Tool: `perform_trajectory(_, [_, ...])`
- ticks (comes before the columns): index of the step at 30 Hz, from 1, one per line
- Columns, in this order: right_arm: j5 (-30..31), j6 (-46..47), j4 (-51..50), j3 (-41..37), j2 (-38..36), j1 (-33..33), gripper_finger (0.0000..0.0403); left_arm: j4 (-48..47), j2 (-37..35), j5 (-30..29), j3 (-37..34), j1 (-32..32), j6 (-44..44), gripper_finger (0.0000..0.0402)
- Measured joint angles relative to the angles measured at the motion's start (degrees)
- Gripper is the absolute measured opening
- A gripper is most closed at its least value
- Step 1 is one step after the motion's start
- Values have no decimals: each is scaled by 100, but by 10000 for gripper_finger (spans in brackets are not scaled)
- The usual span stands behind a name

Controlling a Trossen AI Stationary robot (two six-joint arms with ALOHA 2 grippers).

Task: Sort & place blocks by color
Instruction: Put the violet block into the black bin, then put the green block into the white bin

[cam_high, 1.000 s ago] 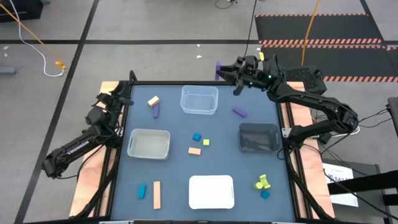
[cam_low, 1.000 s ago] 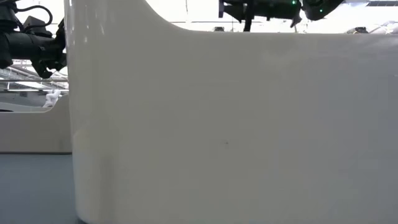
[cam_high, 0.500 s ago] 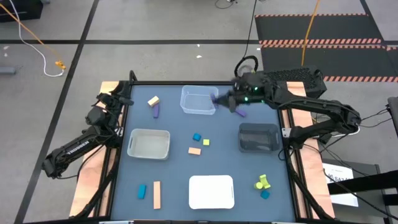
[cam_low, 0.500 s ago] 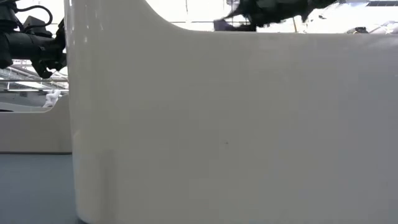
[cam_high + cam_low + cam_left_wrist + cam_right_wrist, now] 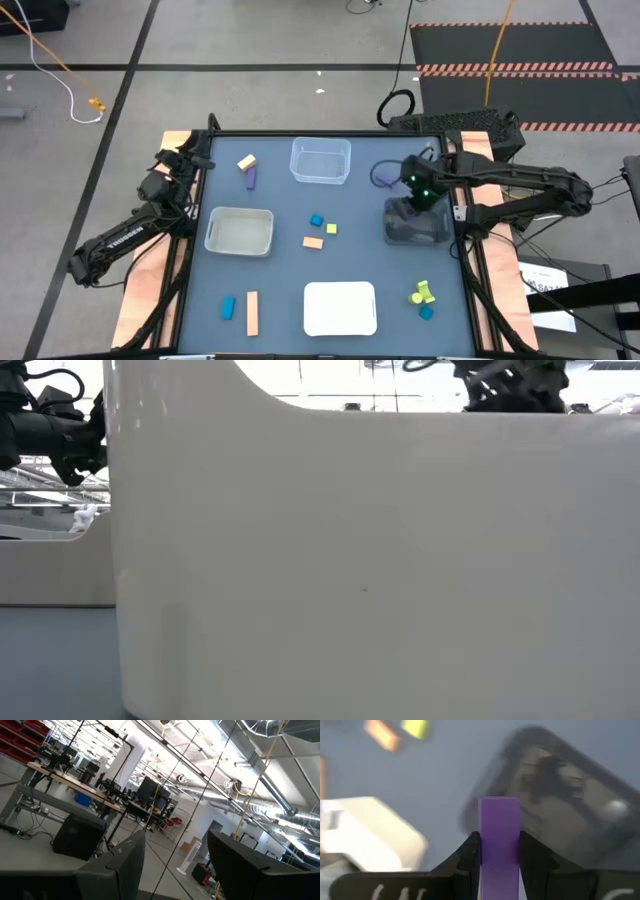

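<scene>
Grey concrete floor surrounds a dark blue-grey bench [image 5: 280, 275]. Clock directions are read on the high view, 12 at the far edge.

Near edge: white tray [image 5: 340, 308] at 6 o'clock. At 7 o'clock lie a blue block [image 5: 228, 307] and, just beside it, a tan bar [image 5: 252, 313]. At 5 o'clock sit a yellow-green cluster [image 5: 421, 293] and a small blue cube [image 5: 426, 313], touching or nearly so.

Centre: tan block [image 5: 313, 242], yellow-green cube [image 5: 331, 229] and blue cube [image 5: 316, 220] close together. Grey bin [image 5: 239, 231] stands at 9 o'clock, dark bin [image 5: 416, 224] at 3 o'clock.

Right tool [image 5: 499, 851] hangs over the far rim of the dark bin, fingers clamped on an upright purple bar [image 5: 499, 832]; the right wrist view shows the bar pinched on both sides, with the dark bin below and beyond it. In the high view the bar is hidden under the tool.

Far edge: clear bin [image 5: 320, 161] at 12 o'clock. At 11 o'clock a tan cube [image 5: 246, 162] sits just beside a second purple bar [image 5: 251, 177].

Left tool [image 5: 175, 870] waits off the bench edge at 10 o'clock, fingers apart, holding nothing; its wrist view looks into the room.

Low view is almost wholly blocked by a white wall close to the lens.
</scene>
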Motion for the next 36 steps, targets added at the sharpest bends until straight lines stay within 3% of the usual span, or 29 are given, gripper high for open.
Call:
perform_trajectory(4, [466,2,-207,0,89,97,83,1,0,-1,0,-1,1,216])
perform_trajectory(14, [775,154,-146,0,297,225,145,1,0,1,2,0,-1,216])
perform_trajectory(19, [702,171,-103,-2,338,344,150,0,0,1,0,-2,0,216])
perform_trajectory(23, [-23,485,410,-2,313,654,151,1,2,1,2,-2,-1,216])
perform_trajectory(30, [-387,1948,1890,-2,416,1859,152,0,2,0,0,-1,0,216])
perform_trajectory(36, [-495,4009,1995,-2,675,3154,152,1,2,1,1,-1,1,216])
